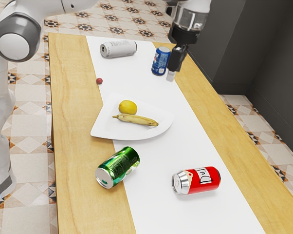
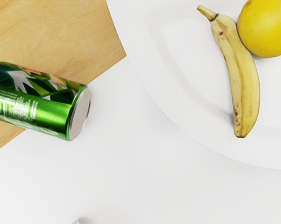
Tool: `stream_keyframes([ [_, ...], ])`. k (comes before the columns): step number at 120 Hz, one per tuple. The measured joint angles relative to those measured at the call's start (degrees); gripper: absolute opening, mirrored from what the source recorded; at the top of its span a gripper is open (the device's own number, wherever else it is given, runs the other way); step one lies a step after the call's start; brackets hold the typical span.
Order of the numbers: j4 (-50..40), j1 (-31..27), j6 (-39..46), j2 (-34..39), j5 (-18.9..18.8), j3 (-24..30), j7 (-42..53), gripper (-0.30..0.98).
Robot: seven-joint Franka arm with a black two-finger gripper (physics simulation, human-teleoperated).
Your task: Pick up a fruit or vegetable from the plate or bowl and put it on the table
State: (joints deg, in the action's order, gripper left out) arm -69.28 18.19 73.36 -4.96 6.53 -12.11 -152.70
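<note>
The gripper (image 1: pixel 173 70) hangs in the air above the table (image 1: pixel 71 146), up and to the right of the plate in the exterior view; its state cannot be made out. A white, wedge-shaped plate (image 1: pixel 164 125) holds a yellow lemon (image 1: pixel 127 107) and a spotted banana (image 1: pixel 136 120), lying side by side. From the wrist view, the banana (image 2: pixel 241 77) and lemon (image 2: pixel 265 27) lie close together on the plate (image 2: pixel 147 91). Nothing is seen held below the hand.
A green can (image 1: pixel 118 167) and a red can (image 1: pixel 197 180) lie on their sides near the plate. Beyond it are a silver can (image 1: pixel 119 49), an upright blue can (image 1: pixel 160 61) and a small red ball-like thing (image 1: pixel 99 81). The green can (image 2: pixel 40 102) lies beside the plate.
</note>
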Motion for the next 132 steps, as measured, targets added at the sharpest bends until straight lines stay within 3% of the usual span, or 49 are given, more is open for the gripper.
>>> stream_keyframes([
  [32, -0.5, 1.9, -2.9, 4.1, 1.1, -0.4, 1.9, 0.69],
  [48, -5.9, 3.5, -4.4, 4.1, 1.6, -3.1, 6.3, 0.69],
  [57, -19.4, 2.6, -1.3, 9.1, 1.6, -3.8, 9.1, 0.69],
  [70, -28.5, -7.3, 4.3, 11.4, 1.4, -4.0, 14.0, 0.69],
  [97, -38.1, -7.7, 14.4, 14.1, 1.5, -3.9, 23.3, 0.69],
  [132, -40.2, -8.3, 20.3, 15.5, 1.1, -3.6, 41.0, 0.69],
])
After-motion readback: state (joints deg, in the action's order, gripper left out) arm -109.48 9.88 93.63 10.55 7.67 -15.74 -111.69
